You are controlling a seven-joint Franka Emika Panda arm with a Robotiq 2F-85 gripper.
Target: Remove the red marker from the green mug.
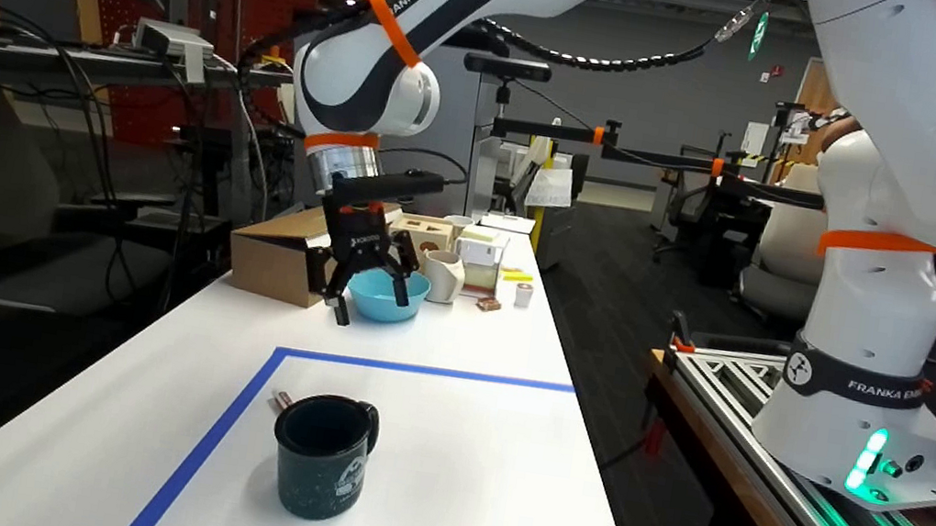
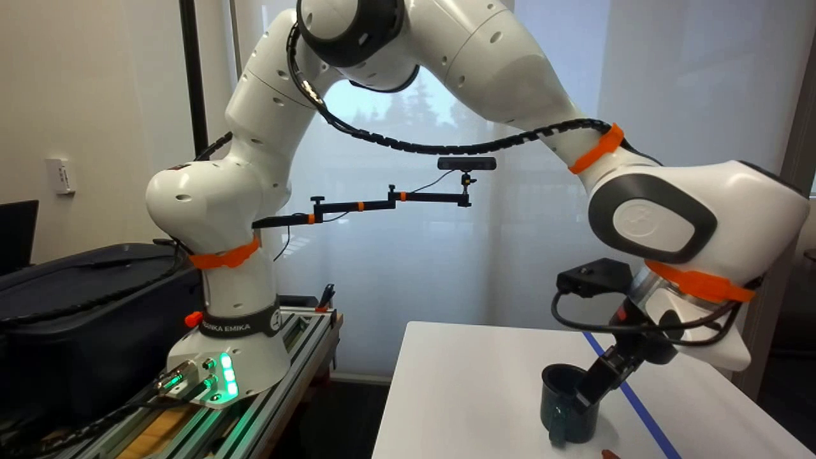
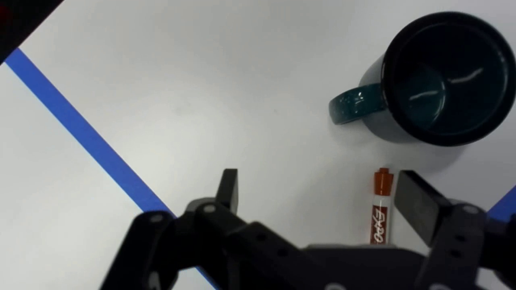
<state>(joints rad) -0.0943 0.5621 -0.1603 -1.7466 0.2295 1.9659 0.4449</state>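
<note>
Nearest to us in an exterior view stands the green mug (image 1: pixel 317 468), upright on a white table (image 1: pixel 474 468), its handle turned toward the far side. Just behind it we see the red marker (image 3: pixel 380 207) lying on the table, outside the mug, close to it but apart. The wrist view shows us its cap end pointing toward the mug, while the gripper (image 3: pixel 318 177) hides its other end. Mug and marker sit inside a corner of blue tape (image 1: pixel 424 371). Farther off, the gripper hangs in the air at the end of the robot arm (image 1: pixel 918 108), its two fingers spread wide; in the wrist view we find the marker showing between them, nearer to one finger. Past it we make out a light blue bowl (image 1: pixel 377 310), with a cardboard box (image 1: pixel 268 266) near it on one side and a white pitcher (image 1: pixel 443 278) near it on the other. To the right of the pitcher stands a small container (image 1: pixel 523 295). Well beyond the table, a pale office chair (image 1: pixel 778 240) stands on dark carpet (image 1: pixel 594 319) before a grey wall (image 1: pixel 666 116).
</note>
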